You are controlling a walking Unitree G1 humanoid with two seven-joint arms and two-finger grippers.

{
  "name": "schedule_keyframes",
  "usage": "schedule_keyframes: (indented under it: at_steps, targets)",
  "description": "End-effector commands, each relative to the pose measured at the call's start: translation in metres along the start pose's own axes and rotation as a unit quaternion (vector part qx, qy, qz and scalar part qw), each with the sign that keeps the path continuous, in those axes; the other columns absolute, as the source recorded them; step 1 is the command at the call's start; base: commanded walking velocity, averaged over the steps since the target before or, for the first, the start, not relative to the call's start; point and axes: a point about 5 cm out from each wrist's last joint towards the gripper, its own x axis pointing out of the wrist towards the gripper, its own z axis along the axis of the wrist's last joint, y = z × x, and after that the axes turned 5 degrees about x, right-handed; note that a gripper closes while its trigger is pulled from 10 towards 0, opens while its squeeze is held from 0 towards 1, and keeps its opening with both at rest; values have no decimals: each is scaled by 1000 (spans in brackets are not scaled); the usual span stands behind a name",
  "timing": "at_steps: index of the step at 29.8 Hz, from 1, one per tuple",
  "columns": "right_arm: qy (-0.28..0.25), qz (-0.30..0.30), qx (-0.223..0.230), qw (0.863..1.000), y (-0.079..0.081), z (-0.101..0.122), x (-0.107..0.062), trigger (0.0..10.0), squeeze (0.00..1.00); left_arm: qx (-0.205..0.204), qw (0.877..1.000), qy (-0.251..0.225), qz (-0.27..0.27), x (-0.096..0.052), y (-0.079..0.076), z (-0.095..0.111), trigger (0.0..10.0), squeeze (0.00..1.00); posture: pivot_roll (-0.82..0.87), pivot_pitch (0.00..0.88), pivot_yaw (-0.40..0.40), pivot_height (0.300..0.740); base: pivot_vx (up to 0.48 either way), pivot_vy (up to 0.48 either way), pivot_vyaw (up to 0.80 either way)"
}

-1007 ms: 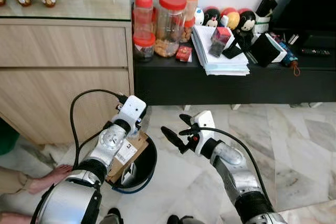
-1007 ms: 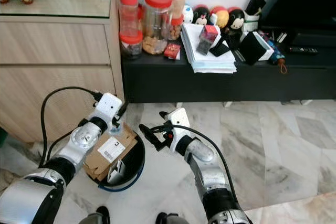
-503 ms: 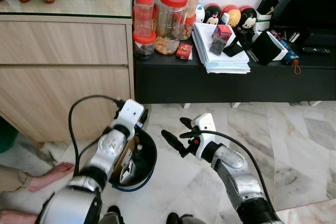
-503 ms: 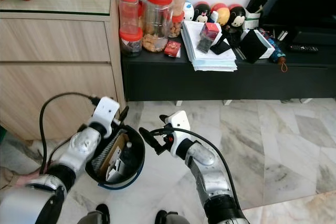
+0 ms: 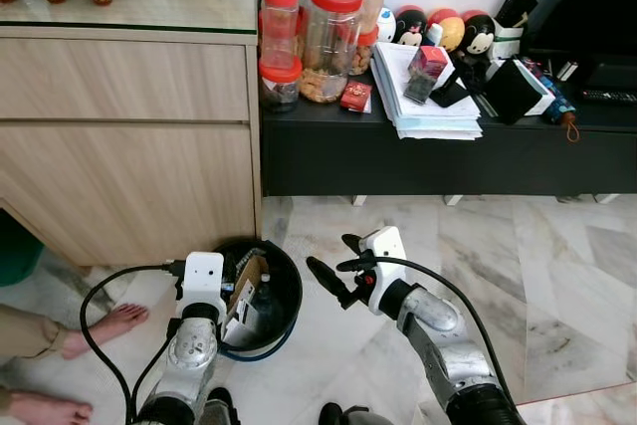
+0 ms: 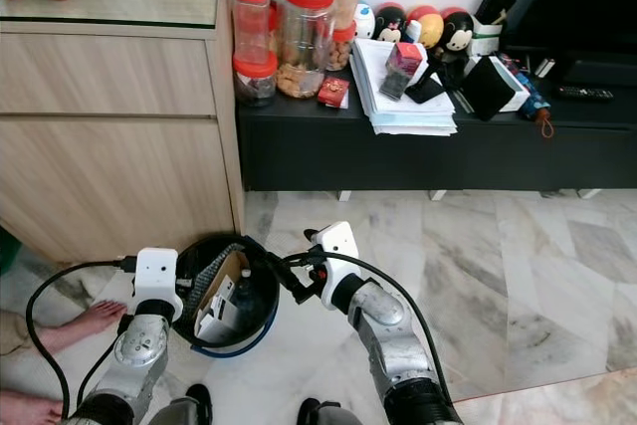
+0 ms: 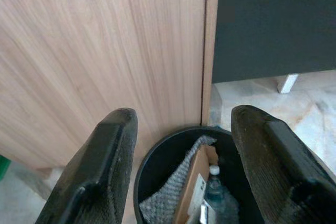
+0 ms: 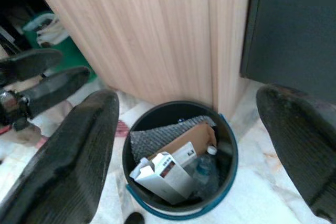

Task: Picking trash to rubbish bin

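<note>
"Where is the trash?"

"In the black bin (image 8: 226, 153) on the floor, touching the wooden cabinet (image 5: 129, 136). It holds a brown box (image 8: 184, 141) with a white label, too small to read, a white carton (image 8: 165, 176), grey wrap (image 8: 152, 139) and a bottle (image 8: 205, 163)."

"And the grippers?"

"The left gripper (image 7: 184, 145) is just beside the bin, fingers apart, holding nothing. The right gripper (image 5: 333, 264) is beside the bin too, also spread wide."

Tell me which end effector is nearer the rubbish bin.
Left. The left end effector, open, sits at the rubbish bin rim's left side. The right end effector, also open, hovers apart off its right side.
</note>
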Motion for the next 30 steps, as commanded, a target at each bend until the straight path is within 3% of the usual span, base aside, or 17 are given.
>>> schedule_keyframes:
  at_steps: [1, 15, 30]
  targets:
    - [13, -10, -7, 1000, -1, -8, -1, 10000, 0, 3, 999, 28, -16, -7, -7, -11, 10000, 0, -4, 145, -93, 740, 0, 0, 0]
    - [-45, -19, -4, 999, 2, 13, 14, 10000, 0, 19, 999, -29, -10, 0, -15, 15, 10000, 0, 13, 97, -54, 740, 0, 0, 0]
    - [-54, -21, 0, 998, 4, 14, 20, 10000, 0, 27, 999, -40, -8, 3, -11, 22, 10000, 0, 22, 69, -35, 740, 0, 0, 0]
